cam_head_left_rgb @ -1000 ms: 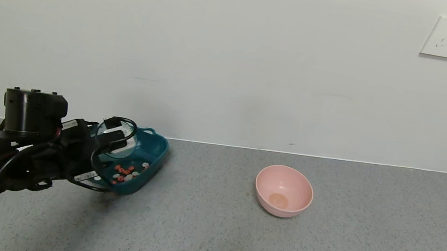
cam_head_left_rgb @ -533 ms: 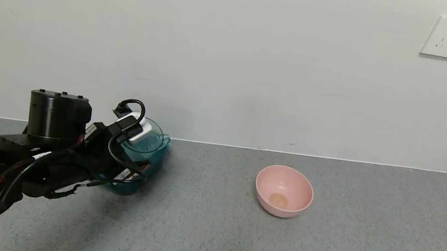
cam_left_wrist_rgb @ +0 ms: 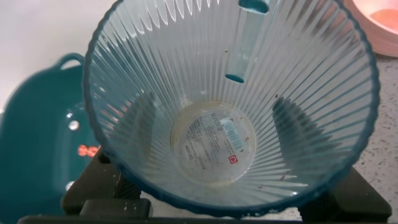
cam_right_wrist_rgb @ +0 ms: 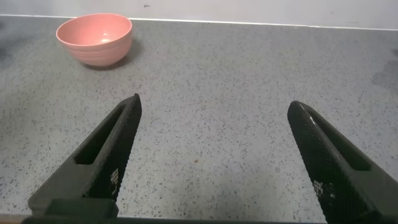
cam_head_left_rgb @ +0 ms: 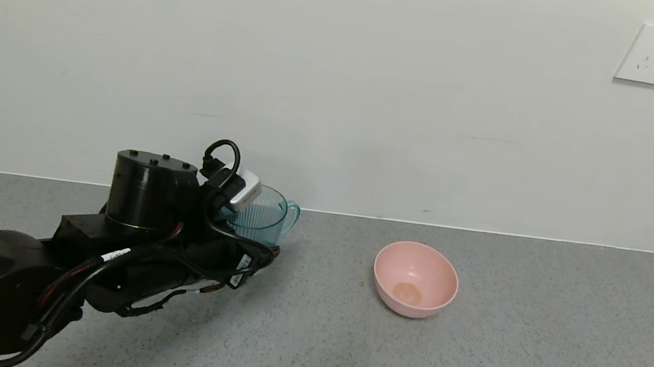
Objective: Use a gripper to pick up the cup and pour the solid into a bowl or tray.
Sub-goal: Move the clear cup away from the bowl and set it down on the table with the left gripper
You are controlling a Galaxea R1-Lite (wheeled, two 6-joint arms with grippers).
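A: The left gripper point(cam_head_left_rgb: 246, 223) has swung right, turning the ribbed clear cup point(cam_head_left_rgb: 259, 216) upright, off the teal tub point(cam_left_wrist_rgb: 37, 155).

B: Clamped on it?

A: Yes; empty inside. Right gripper point(cam_right_wrist_rgb: 214, 155) spread over speckled countertop point(cam_right_wrist_rgb: 211, 81). Orange-red pieces point(cam_left_wrist_rgb: 86, 150) in tub; pink bowl point(cam_head_left_rgb: 415, 278) farther off.

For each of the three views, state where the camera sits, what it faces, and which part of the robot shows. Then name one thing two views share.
Head: high on the robot, facing table and wall; left arm shows, its tool gripping the cup.
Left wrist: looks into the empty cup, teal tub behind.
Right wrist: low over the table; open right tool.
Shared: pink bowl.
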